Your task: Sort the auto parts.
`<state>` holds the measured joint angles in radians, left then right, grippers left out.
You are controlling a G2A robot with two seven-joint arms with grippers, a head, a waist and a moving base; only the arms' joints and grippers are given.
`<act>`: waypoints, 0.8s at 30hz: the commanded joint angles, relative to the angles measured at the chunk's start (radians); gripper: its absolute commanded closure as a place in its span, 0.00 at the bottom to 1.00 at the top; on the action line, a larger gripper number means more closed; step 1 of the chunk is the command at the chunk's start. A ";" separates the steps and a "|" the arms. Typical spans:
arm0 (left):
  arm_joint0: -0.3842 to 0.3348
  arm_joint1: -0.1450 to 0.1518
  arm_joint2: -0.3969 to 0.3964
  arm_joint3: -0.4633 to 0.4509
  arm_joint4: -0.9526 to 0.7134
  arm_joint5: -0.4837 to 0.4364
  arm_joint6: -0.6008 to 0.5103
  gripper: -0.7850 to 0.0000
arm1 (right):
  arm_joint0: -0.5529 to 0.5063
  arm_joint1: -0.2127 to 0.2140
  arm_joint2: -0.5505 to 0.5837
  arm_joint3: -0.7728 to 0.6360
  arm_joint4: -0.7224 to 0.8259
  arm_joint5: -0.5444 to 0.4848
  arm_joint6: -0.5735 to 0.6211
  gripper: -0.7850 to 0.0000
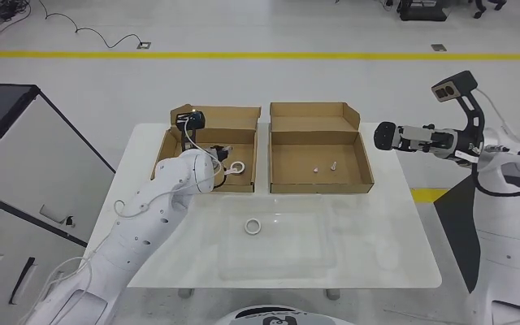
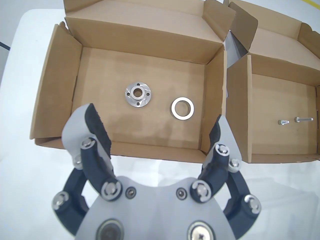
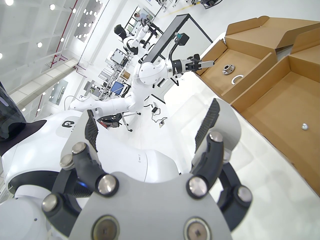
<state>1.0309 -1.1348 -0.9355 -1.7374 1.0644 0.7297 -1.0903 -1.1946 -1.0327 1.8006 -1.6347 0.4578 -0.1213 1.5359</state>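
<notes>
2 open cardboard boxes stand side by side on a white bench (image 1: pixel 390 252). The left hand (image 2: pixel 155 116) hangs over the near part of the left cardboard box (image 2: pixel 140 36), its fingers spread wide and holding nothing. Just ahead of that hand, on the box floor, lie a flanged hub (image 2: pixel 137 94) and, beside it but not touching, a metal ring (image 2: pixel 182 108). Farther off to that hand's side, the right cardboard box (image 2: pixel 275 41) holds 2 small fasteners close together: a short pin (image 2: pixel 283 122) and a longer bolt (image 2: pixel 303 119). The right hand (image 3: pixel 152 111) is likewise wide open and empty, held off the bench's edge, well apart from both boxes. 1 loose ring (image 1: pixel 253 227) lies on the bench behind the left hand, nearer the robot. So 4 parts appear sorted. Judging by this, 1 ring is left, probably bound for the left box.
</notes>
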 commanded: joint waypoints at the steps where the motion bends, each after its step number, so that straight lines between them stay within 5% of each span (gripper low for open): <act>1: 0.003 0.000 -0.001 0.001 -0.002 -0.004 0.004 0.00 | 0.000 0.000 0.000 0.000 0.000 0.000 0.000 0.00; 13: 0.023 -0.003 0.001 -0.112 0.073 -0.282 -0.283 0.00 | 0.000 0.000 0.000 0.000 0.000 0.000 0.000 0.00; 24: 0.071 -0.087 0.066 -0.259 0.222 -0.445 -0.446 0.00 | 0.000 0.000 0.000 0.000 0.000 0.000 0.000 0.00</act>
<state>1.0923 -1.2138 -0.8801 -1.9886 1.2821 0.2818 -1.5376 -1.1946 -1.0327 1.8006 -1.6347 0.4578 -0.1213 1.5359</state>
